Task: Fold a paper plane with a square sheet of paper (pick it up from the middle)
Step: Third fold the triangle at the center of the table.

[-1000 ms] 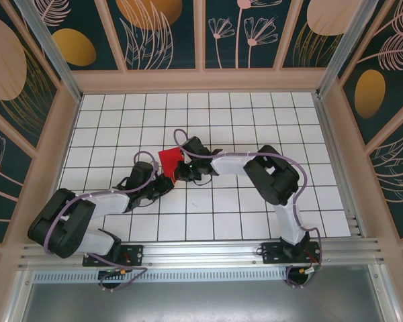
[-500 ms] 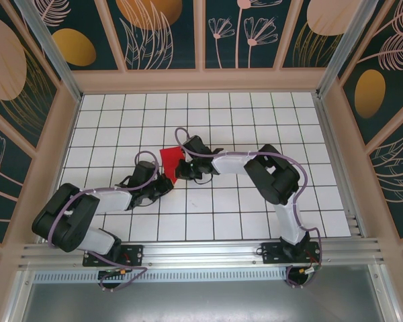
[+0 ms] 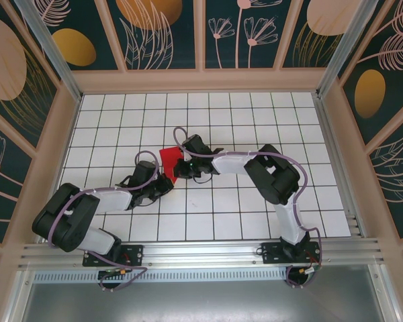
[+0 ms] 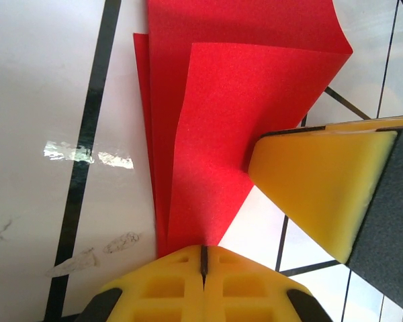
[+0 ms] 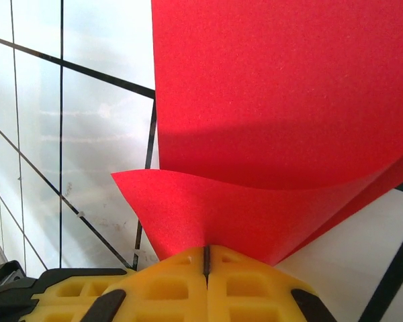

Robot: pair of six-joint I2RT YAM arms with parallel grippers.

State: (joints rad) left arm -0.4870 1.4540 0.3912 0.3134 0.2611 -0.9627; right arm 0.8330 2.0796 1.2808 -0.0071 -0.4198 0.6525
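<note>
My left gripper point(image 3: 164, 181) and right gripper point(image 3: 182, 168) met just left of centre in the overhead frame, both holding the square sheet of paper point(image 3: 169, 159), which showed there as a small bright red patch over the white gridded table point(image 3: 255, 114).

In the left wrist view, my left gripper point(image 4: 203, 258) sat at the bottom edge with its yellow pads pressed together along a thin seam, clamped on the paper's lower point. From that pinch the paper point(image 4: 242, 100) fanned up towards the top of the frame in layers: a front flap with a straight top edge, a larger sheet behind it whose upper right corner curled outwards, and a narrow sliver of another layer along the left. The surface was matte and finely grained. One yellow and black finger of the right gripper point(image 4: 329, 188) came in from the right side of that frame, its tip touching the front flap.

In the right wrist view, my right gripper point(image 5: 205, 258) was likewise closed at the bottom centre, its pads shut on a low flap that curved out to a point at the left. Above it, the paper point(image 5: 289, 87) filled the upper right as a broad, smooth red plane, with a band of shadow across its lower part.
</note>
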